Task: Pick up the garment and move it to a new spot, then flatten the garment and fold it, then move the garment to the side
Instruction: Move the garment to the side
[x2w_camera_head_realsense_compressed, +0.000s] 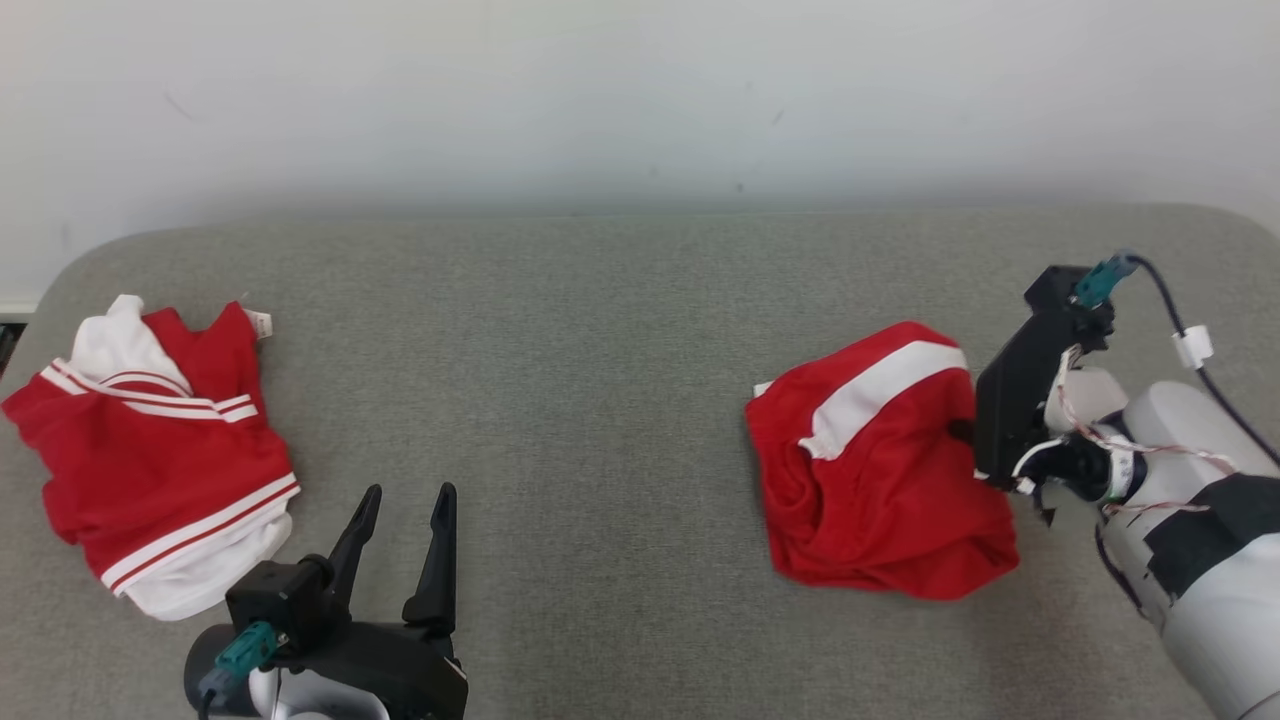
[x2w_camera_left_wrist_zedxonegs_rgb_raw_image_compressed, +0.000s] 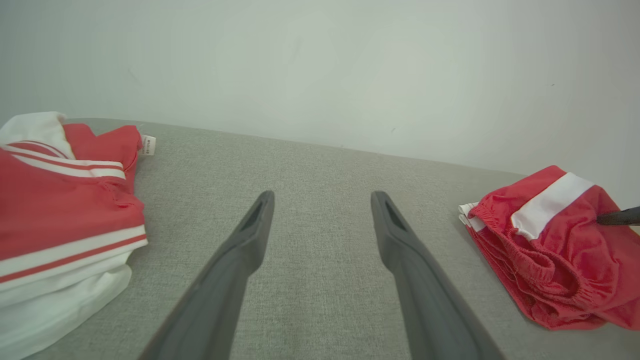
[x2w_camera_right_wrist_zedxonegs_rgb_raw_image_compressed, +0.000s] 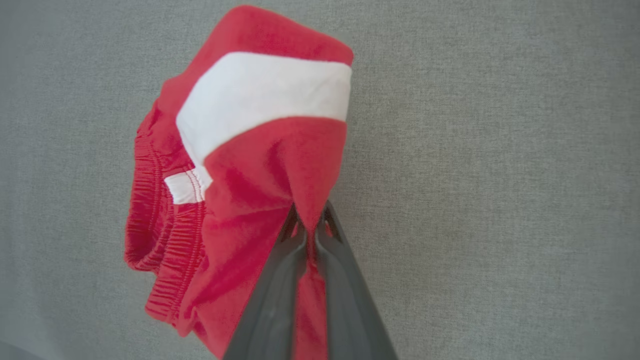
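the right pincer (x2w_camera_right_wrist_zedxonegs_rgb_raw_image_compressed: 310, 222) pinched a fold of the red garment (x2w_camera_head_realsense_compressed: 880, 480), bunched at the right of the grey worktop (x2w_camera_head_realsense_compressed: 600, 400). the left pincer (x2w_camera_head_realsense_compressed: 405, 515) stood spread and empty, near a second red-and-white garment (x2w_camera_head_realsense_compressed: 150, 470) at the left.

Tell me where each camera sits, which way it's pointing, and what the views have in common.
Head view: up on the head, looking forward and down at the grey surface; left gripper lower left, right gripper and pale forearm at right.
Left wrist view: low, along its open fingers across the surface toward the wall.
Right wrist view: above, looking down its shut fingers pinching the red shorts.
Shared: all three show the shorts; head and left wrist also show the red-and-white garment.
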